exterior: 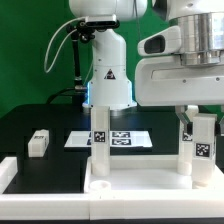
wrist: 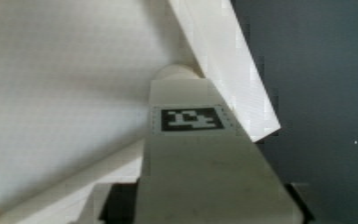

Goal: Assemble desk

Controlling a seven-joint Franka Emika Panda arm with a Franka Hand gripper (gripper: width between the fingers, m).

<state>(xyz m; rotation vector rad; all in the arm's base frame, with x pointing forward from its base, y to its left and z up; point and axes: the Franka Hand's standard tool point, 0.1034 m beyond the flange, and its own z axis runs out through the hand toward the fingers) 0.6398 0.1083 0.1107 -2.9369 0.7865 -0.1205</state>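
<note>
Place: you're looking at a robotics lab bench.
Backdrop: green screen (exterior: 30,50) behind your black table (exterior: 40,120).
Fixture: Panda arm base (exterior: 108,80) stands on it, cable (exterior: 62,45) hanging beside.
Tracking: marker board (exterior: 125,139) lies flat on your table.

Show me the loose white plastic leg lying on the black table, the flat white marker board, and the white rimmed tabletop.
Loose white plastic leg (exterior: 38,142): exterior view, its middle.
Flat white marker board (exterior: 130,139): exterior view, tag-printed surface.
White rimmed tabletop (exterior: 140,183): exterior view, bare inner surface.
</note>
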